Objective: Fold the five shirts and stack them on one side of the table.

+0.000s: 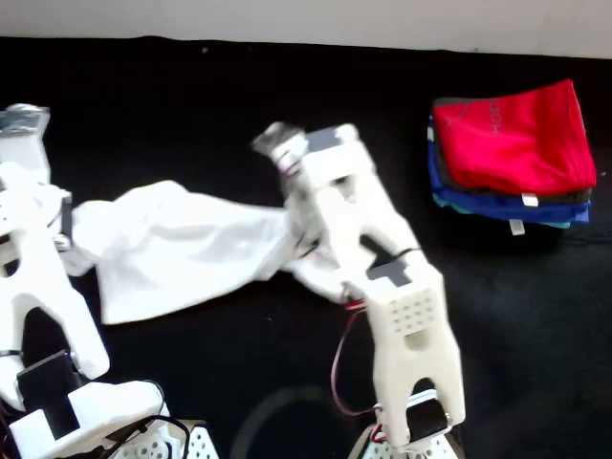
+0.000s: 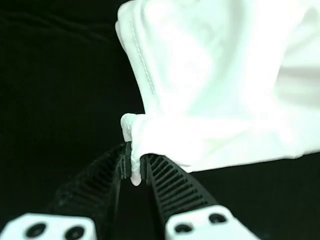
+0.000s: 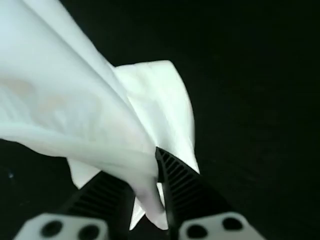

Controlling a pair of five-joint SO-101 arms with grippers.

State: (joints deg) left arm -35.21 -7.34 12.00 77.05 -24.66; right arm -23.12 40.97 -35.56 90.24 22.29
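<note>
A white shirt (image 1: 182, 247) hangs stretched between the two arms over the black table (image 1: 191, 115). My left gripper (image 2: 135, 172) is shut on a bunched corner of the white shirt (image 2: 220, 90); in the high view it sits at the shirt's left end (image 1: 69, 229). My right gripper (image 3: 152, 185) is shut on a fold of the white shirt (image 3: 75, 115), at the cloth's right end (image 1: 304, 239) in the high view. A stack of folded shirts (image 1: 512, 153), red on top with blue ones below, lies at the table's right side.
The white arm bodies stand at the front left (image 1: 48, 316) and front centre (image 1: 402, 325). Red wires (image 1: 344, 373) loop beside the centre arm. A pale wall strip (image 1: 306, 19) runs behind the table's far edge.
</note>
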